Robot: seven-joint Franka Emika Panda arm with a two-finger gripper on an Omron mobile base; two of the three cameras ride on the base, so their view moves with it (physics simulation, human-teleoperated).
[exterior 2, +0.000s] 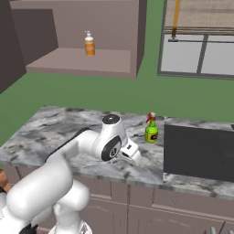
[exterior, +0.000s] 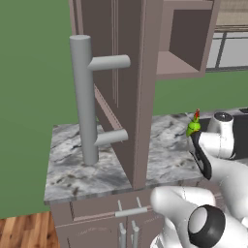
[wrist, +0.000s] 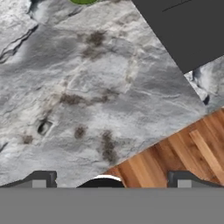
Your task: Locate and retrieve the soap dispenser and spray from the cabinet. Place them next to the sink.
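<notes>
The mauve-brown cabinet stands open, its door with the thick grey bar handle swung out over the counter. On the cabinet shelf stands the orange soap dispenser. The green spray bottle with a red trigger stands upright on the marble, just left of the dark sink; it shows too as the spray bottle. My gripper hangs low over the counter's front edge, a little in front of the spray, open with nothing between its fingertips. The sink's corner lies ahead.
Grey-veined marble countertop runs left of the sink. Below it are drawer units with small grey handles. The open door juts out over the counter's left part. A window is behind the sink. Wooden floor lies past the counter edge.
</notes>
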